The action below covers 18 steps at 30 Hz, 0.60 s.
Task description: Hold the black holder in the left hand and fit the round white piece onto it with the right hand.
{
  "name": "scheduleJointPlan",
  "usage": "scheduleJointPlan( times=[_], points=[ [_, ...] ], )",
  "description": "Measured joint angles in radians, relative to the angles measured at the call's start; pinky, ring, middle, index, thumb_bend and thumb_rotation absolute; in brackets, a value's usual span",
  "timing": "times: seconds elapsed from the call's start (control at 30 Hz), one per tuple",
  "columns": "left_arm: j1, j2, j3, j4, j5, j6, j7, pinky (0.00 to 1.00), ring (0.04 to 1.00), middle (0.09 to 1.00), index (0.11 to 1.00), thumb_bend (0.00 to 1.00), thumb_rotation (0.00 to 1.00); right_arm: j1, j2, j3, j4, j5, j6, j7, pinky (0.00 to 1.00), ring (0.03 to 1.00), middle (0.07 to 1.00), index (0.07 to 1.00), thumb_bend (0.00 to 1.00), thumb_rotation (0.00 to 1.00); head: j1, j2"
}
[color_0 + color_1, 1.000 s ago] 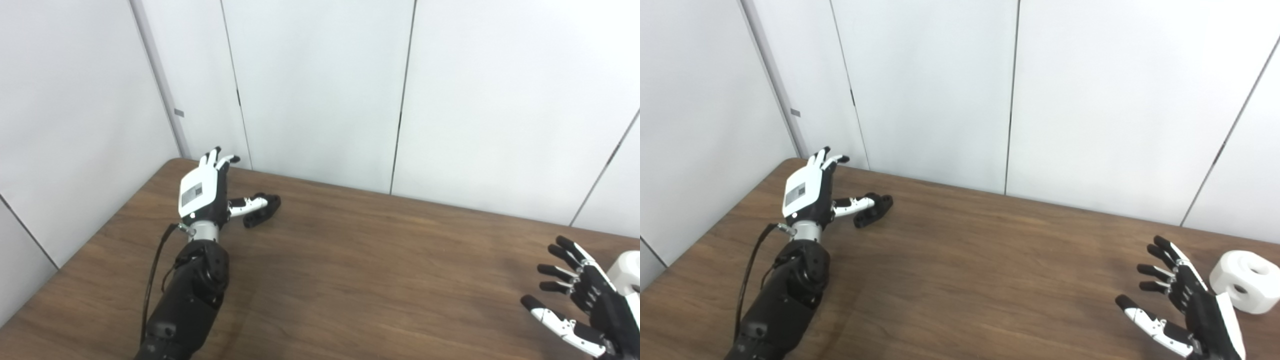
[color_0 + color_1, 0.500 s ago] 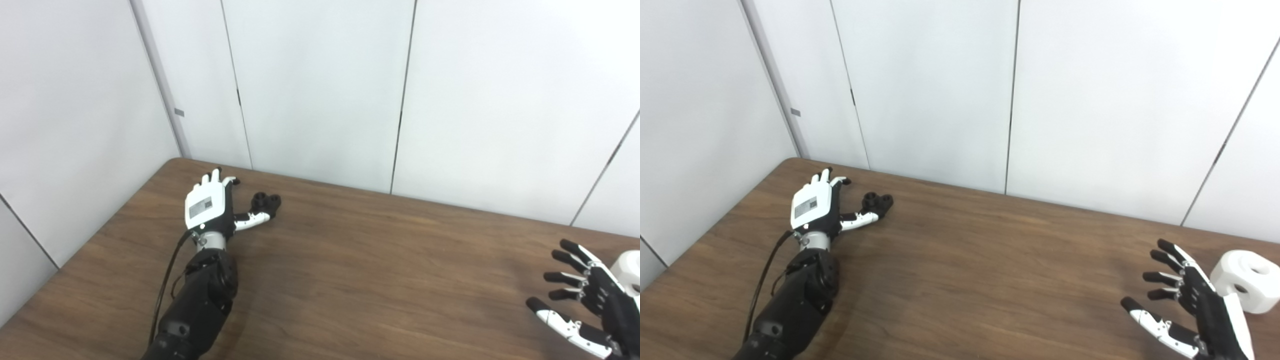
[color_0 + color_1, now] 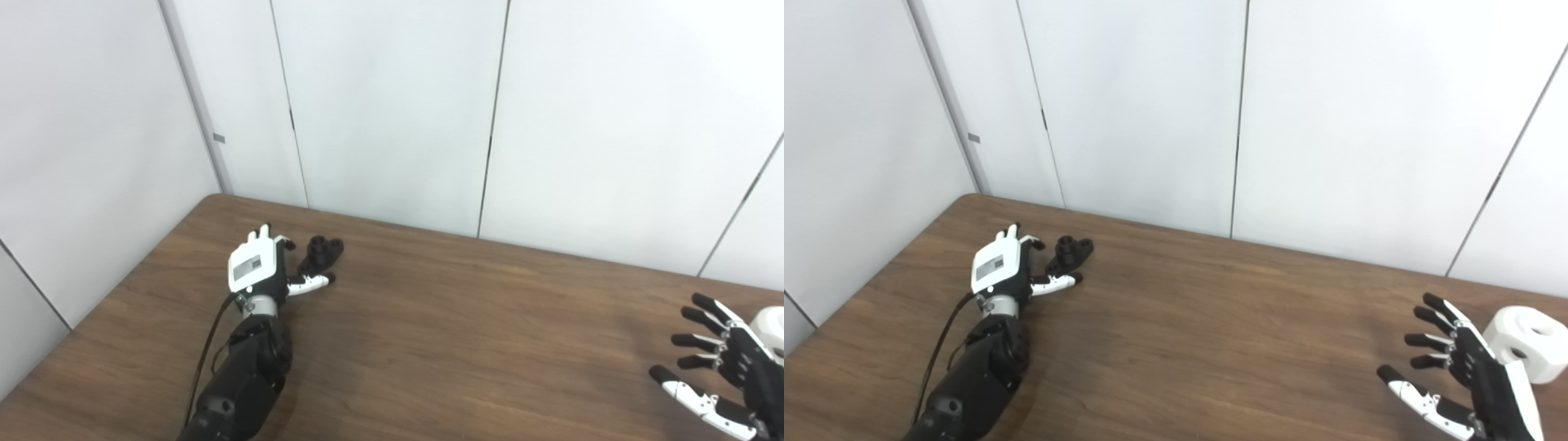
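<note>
The black holder lies on the brown table near its far left corner. My left hand rests low beside it, palm down, fingers apart, its thumb stretched just under the holder; I cannot tell whether it touches. The round white piece, with holes in its top and side, stands on the table at the far right. My right hand hovers open just left of it, fingers spread, holding nothing.
White wall panels rise right behind the table's far edge. The table's left edge runs close to my left arm. A black cable hangs along the left forearm.
My left hand has dropped from above the holder down to the table and drawn back slightly, leaving the holder uncovered. My right hand has barely moved.
</note>
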Motion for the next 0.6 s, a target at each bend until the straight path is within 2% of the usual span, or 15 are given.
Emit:
scheduleJointPlan(
  times=[0.13, 0.33, 0.43, 0.6],
  points=[
    [-0.016, -0.003, -0.001, 0.049, -0.020, -0.023, 0.033, 0.90, 1.000, 0.989, 0.678, 0.95, 0.39, 0.003, 0.000, 0.000, -0.001, -0.001, 0.001, 0.003, 0.57, 0.700, 0.832, 0.864, 0.38, 0.04, -0.003, 0.006],
    [-0.045, -0.011, -0.013, 0.108, -0.047, -0.042, 0.070, 0.90, 1.000, 0.970, 0.688, 0.93, 0.42, 0.003, 0.000, 0.000, -0.003, -0.004, 0.005, 0.005, 0.56, 0.696, 0.829, 0.863, 0.37, 0.11, -0.009, 0.014],
    [-0.057, -0.015, -0.016, 0.138, -0.056, -0.052, 0.092, 0.88, 1.000, 0.958, 0.685, 0.94, 0.40, 0.003, 0.000, 0.000, -0.012, -0.006, 0.014, 0.007, 0.55, 0.694, 0.828, 0.861, 0.36, 0.09, -0.014, 0.017],
    [-0.076, -0.016, -0.026, 0.197, -0.067, -0.088, 0.132, 0.86, 0.997, 0.959, 0.684, 0.94, 0.41, 0.008, -0.005, 0.000, -0.027, -0.011, 0.018, 0.008, 0.55, 0.688, 0.826, 0.859, 0.36, 0.14, -0.023, 0.023]
  ],
)
